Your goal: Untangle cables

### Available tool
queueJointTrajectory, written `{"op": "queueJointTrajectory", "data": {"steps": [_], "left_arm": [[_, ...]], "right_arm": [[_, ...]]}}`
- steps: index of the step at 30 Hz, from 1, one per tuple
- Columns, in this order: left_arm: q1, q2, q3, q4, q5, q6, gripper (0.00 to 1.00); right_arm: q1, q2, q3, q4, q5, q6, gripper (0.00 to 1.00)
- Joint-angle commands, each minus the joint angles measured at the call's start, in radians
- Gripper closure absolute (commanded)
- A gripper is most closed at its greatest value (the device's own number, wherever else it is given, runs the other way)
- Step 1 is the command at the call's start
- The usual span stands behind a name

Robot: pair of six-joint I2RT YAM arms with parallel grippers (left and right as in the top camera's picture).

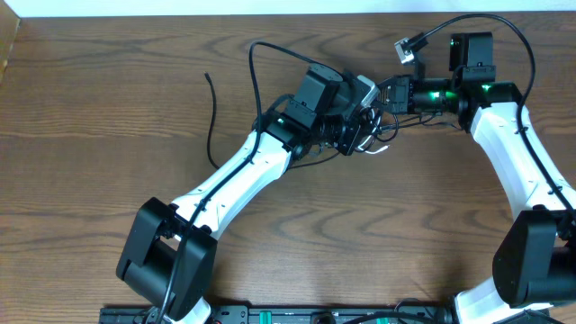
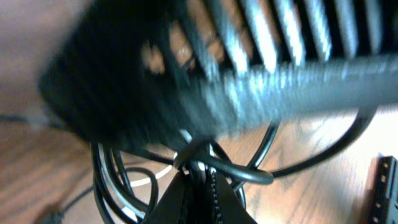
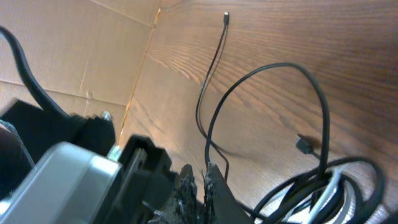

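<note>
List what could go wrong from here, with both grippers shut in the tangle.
1. The left gripper and right gripper both seem to pinch the black cable close together at the knot. Pulling apart may tighten its loops instead of freeing them.
2. The white cable lies among those loops and could be dragged along.
3. The two grippers crowd each other, so a collision seems possible.

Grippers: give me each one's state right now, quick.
Left gripper: shut on the black cable.
Right gripper: shut on the black cable.
</note>
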Motion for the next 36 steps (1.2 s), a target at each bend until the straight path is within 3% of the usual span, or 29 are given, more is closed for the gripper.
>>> {"op": "queueJointTrajectory", "data": {"steps": [1, 12, 15, 16, 18, 21, 24, 31, 36], "left_arm": [[-0.002, 0.012, 0.013, -0.066, -0.01, -0.014, 0.92], [0.045, -0.048, 0.013, -0.1, 0.12, -0.014, 0.93], [0.063, -0.092, 0.013, -0.099, 0.122, -0.013, 0.92], [0.075, -0.11, 0.013, -0.098, 0.119, -0.013, 0.93], [0.087, -0.118, 0.013, -0.1, 0.094, -0.019, 0.93], [0.106, -0.118, 0.013, -0.119, 0.015, -0.071, 0.92], [0.118, -0.118, 0.013, -0.146, -0.064, -0.128, 0.92], [0.122, -0.118, 0.013, -0.174, -0.164, -0.261, 0.93], [0.122, -0.118, 0.013, -0.181, -0.208, -0.308, 0.93]], "right_arm": [[-0.021, 0.0, 0.004, 0.026, -0.019, 0.062, 0.99], [-0.07, 0.007, 0.003, -0.05, 0.494, 0.133, 0.99], [-0.068, 0.007, 0.003, -0.052, 0.435, 0.045, 0.99], [-0.066, 0.006, 0.003, -0.034, 0.33, -0.064, 0.94], [-0.064, 0.006, 0.003, -0.021, 0.251, -0.142, 0.86], [-0.064, 0.006, 0.004, -0.006, 0.158, -0.206, 0.68], [-0.062, 0.006, 0.004, 0.0, 0.053, -0.255, 0.56], [-0.004, 0.006, 0.004, 0.0, 0.037, -0.265, 0.53], [0.079, 0.007, 0.004, -0.019, 0.171, -0.215, 0.55]]}}
